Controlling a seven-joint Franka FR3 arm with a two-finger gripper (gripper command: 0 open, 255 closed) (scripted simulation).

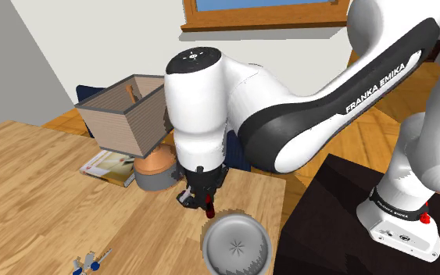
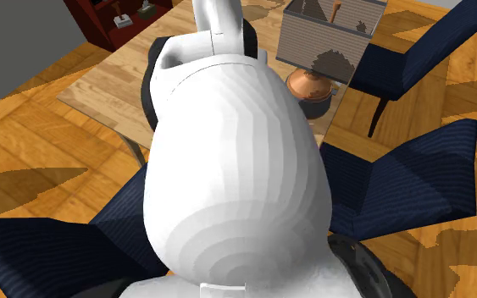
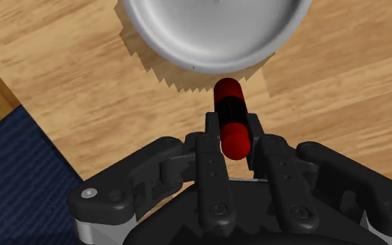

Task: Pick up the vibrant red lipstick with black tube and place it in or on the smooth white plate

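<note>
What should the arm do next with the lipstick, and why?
Probably carry the lipstick forward until it is over the plate, then open: the fingers clasp it, but it hangs just short of the plate's rim, over the wooden table.

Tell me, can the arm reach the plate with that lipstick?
Probably yes. The tool is clasping the lipstick right beside the plate, and nothing but bare wooden table lies between them.
</note>
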